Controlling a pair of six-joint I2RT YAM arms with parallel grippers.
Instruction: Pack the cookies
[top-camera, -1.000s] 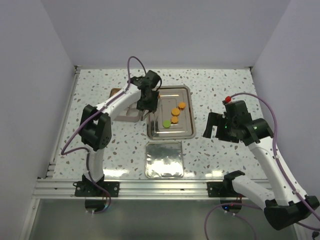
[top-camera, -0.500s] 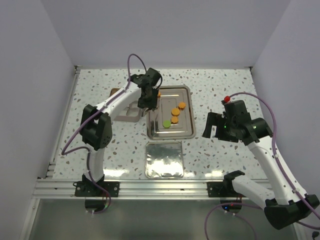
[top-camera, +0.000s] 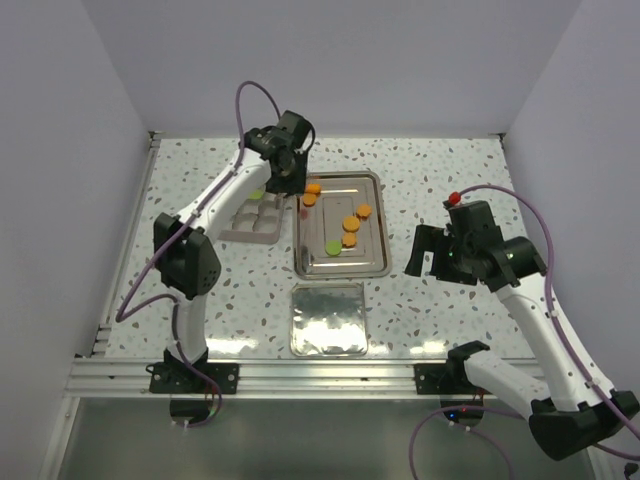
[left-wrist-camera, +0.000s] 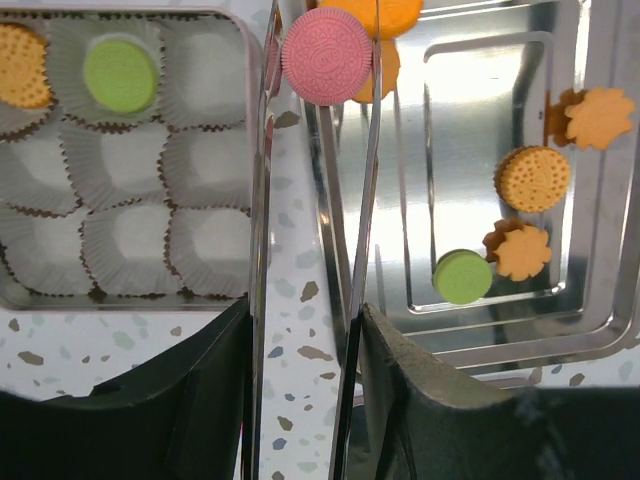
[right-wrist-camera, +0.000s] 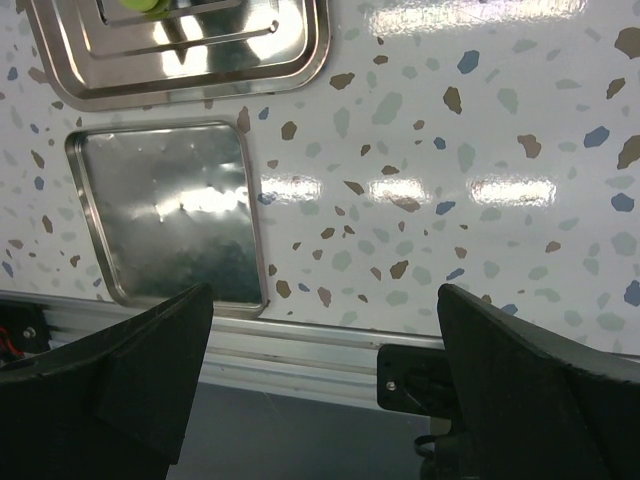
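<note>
The left gripper (left-wrist-camera: 325, 28) pinches a pink cookie (left-wrist-camera: 326, 55) by its edges between two long, thin fingers (left-wrist-camera: 258, 200), near their tips. The jaws stand part-way closed on the disc. In the left wrist view the cookie hangs over the far left corner of the steel tray (left-wrist-camera: 440, 150).

The box shows nine paper-lined cups. One holds an orange cookie (left-wrist-camera: 20, 65) and the next a green cookie (left-wrist-camera: 120, 75); the other seven are bare.

On the tray lie two flower-shaped orange cookies (left-wrist-camera: 600, 115), a round orange biscuit (left-wrist-camera: 532, 178) and a green sandwich cookie (left-wrist-camera: 462, 277). Two more orange cookies (left-wrist-camera: 388, 72) lie at its far left corner. That makes five orange and one green on the tray, two cookies in the box and one pink in the grip.

The right gripper (right-wrist-camera: 322, 295) hovers with its jaws spread wide and nothing between them, well to the right of the tray. A flat metal lid (right-wrist-camera: 170, 215) lies below it to the left.

The pink cookie covers part of the two corner cookies, and the frame edge cuts the box's left column. From above, the left arm hides part of the box (top-camera: 250, 225). Whether the dark shapes beside the flower cookies are reflections cannot be told.
</note>
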